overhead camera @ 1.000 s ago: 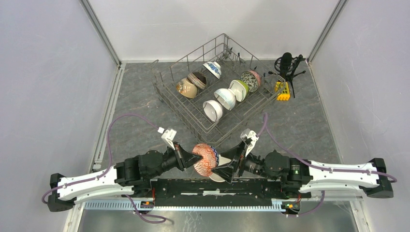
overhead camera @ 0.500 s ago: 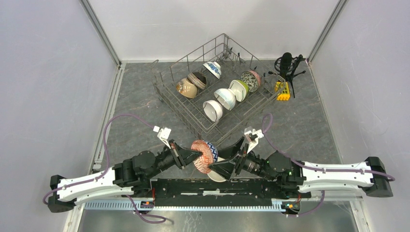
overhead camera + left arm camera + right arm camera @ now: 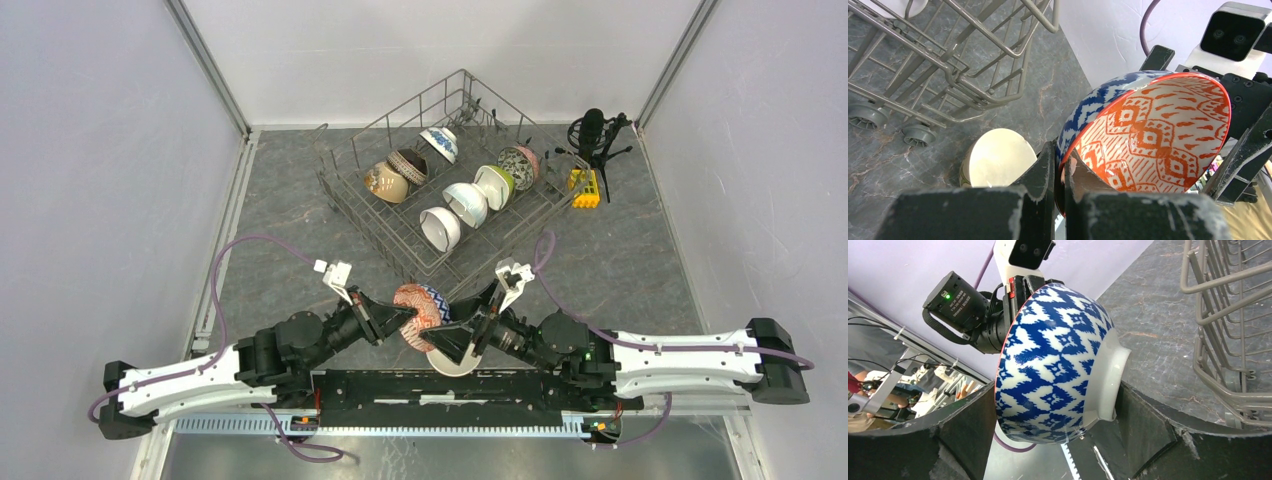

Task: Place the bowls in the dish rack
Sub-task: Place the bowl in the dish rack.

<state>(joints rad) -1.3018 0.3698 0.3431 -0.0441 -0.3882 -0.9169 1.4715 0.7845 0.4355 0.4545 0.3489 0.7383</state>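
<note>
A bowl [image 3: 420, 315], blue-and-white outside [image 3: 1048, 365] and orange-patterned inside [image 3: 1158, 125], hangs on its side above the near table edge. My left gripper [image 3: 405, 318] [image 3: 1062, 165] is shut on its rim, one finger inside and one outside. My right gripper [image 3: 455, 330] [image 3: 1058, 395] stands open with the bowl between its fingers, one by the rim and one by the foot ring. A cream bowl [image 3: 998, 160] [image 3: 452, 362] lies on the table under them. The dish rack [image 3: 372, 222] [image 3: 963, 65] [image 3: 1228, 340] behind holds several bowls, among them a white one [image 3: 440, 228] and a lime green one [image 3: 495, 185].
A black microphone on a small tripod [image 3: 592, 135] and a yellow block [image 3: 585, 188] stand right of the rack. Purple cables [image 3: 235, 262] loop from both wrists. Pale walls close the table on three sides.
My right gripper has moved left and forward so the bowl sits between its fingers, and its jaws have narrowed a little. My left gripper has carried the bowl slightly farther from the table's near edge.
</note>
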